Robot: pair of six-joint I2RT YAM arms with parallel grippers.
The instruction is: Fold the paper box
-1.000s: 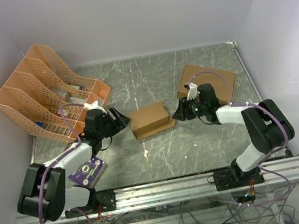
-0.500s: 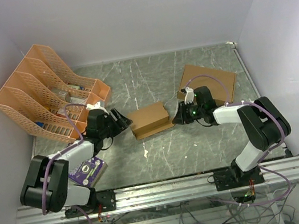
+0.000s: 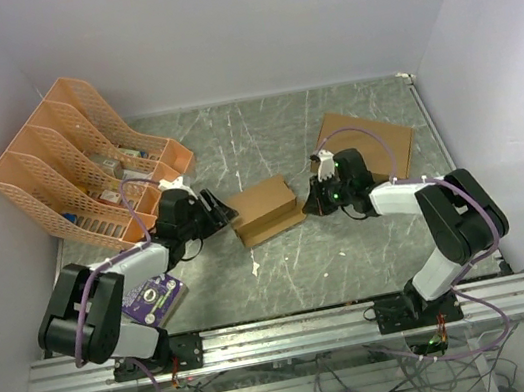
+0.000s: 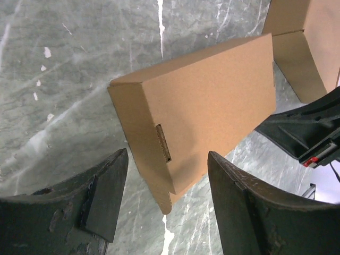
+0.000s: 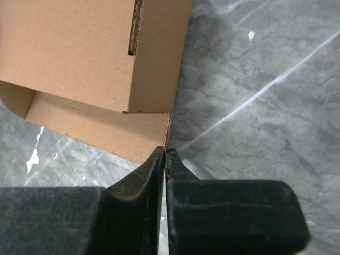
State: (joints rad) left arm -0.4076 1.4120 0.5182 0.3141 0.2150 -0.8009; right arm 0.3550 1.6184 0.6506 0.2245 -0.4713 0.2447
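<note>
Box lay between 2 grippers. Right gripper had just snapped together at flap corner, pinch unclear. Left gripper, jaws apart, had edged nearer box end. Flap fold likely next.

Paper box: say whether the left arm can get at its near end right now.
Probably yes: the left gripper is open and faces the end of the paper box, with nothing in the gap between them.
</note>
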